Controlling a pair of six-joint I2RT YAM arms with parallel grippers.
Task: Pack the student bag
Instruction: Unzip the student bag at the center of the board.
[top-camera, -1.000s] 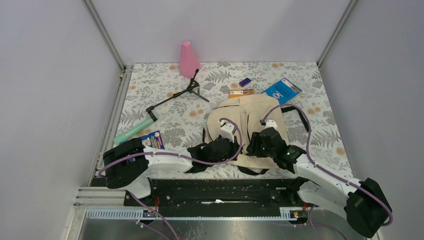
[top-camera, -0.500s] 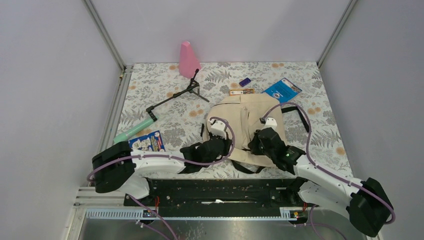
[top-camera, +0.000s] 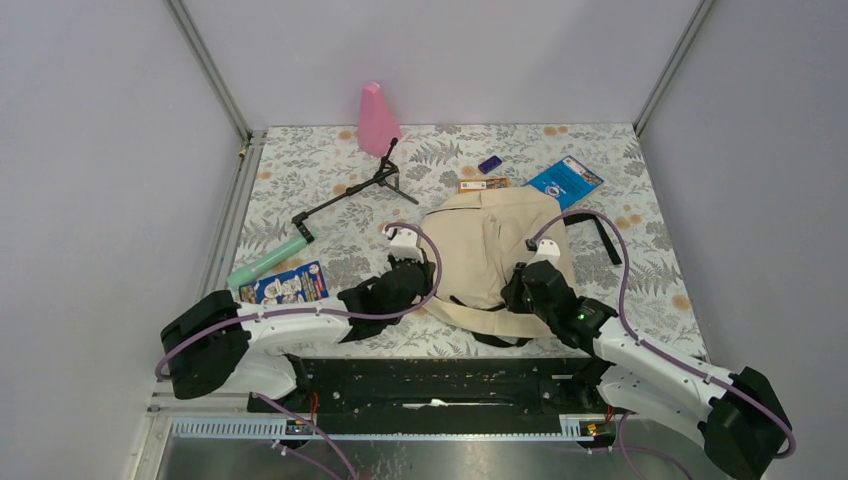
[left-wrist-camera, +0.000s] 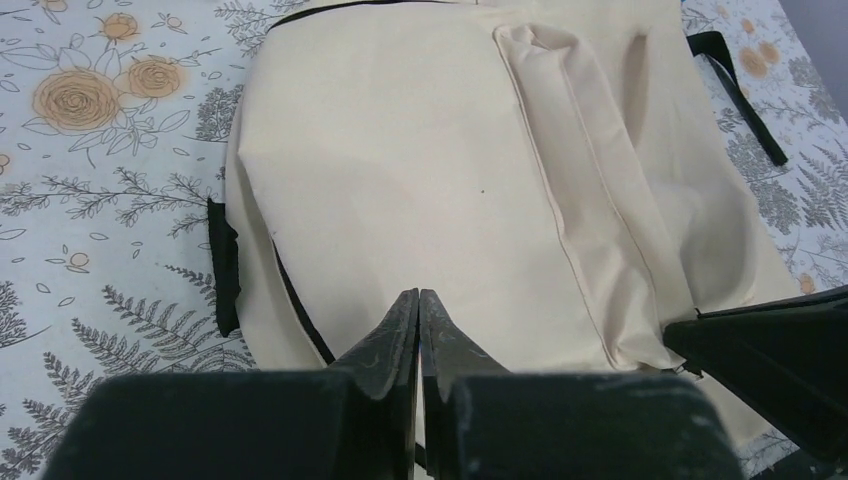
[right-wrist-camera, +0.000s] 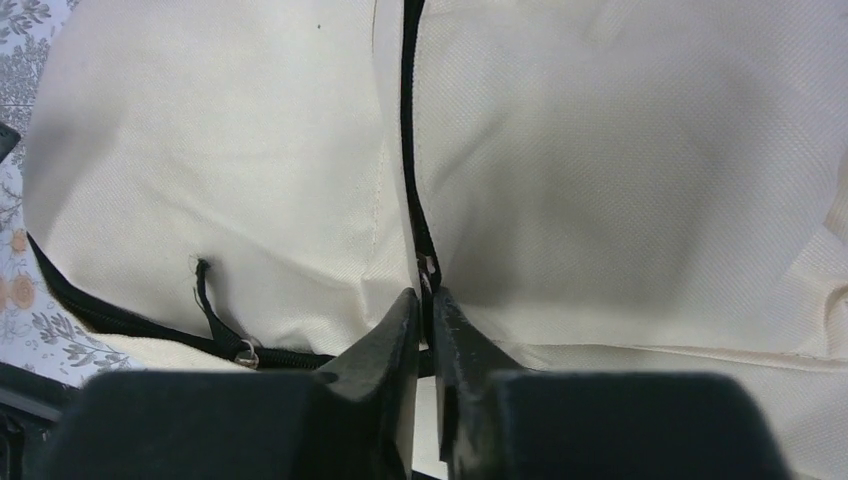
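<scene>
The student bag (top-camera: 485, 240) is a cream-beige fabric backpack with black trim, lying flat in the middle of the floral table. My right gripper (top-camera: 512, 288) is at its near right edge. In the right wrist view the bag (right-wrist-camera: 600, 150) fills the frame, and the right gripper (right-wrist-camera: 427, 295) is shut on the black zipper pull (right-wrist-camera: 428, 272) at the end of a zipper line (right-wrist-camera: 408, 120). My left gripper (top-camera: 428, 278) is at the near left edge. In the left wrist view the left gripper (left-wrist-camera: 419, 296) is shut above the bag's fabric (left-wrist-camera: 400, 150), with nothing seen between its fingers.
A second zipper pull (right-wrist-camera: 207, 295) hangs at the bag's lower edge. Around the bag lie a pink cone (top-camera: 377, 118), a black folding stand (top-camera: 355, 190), a green tube (top-camera: 265, 262), a blue card pack (top-camera: 288, 284), a purple item (top-camera: 489, 163), an orange card (top-camera: 483, 185) and a blue booklet (top-camera: 565, 180).
The right gripper has closed on the zipper pull. The left arm has drawn back to the left, and the bag lies flatter and more spread out than before.
</scene>
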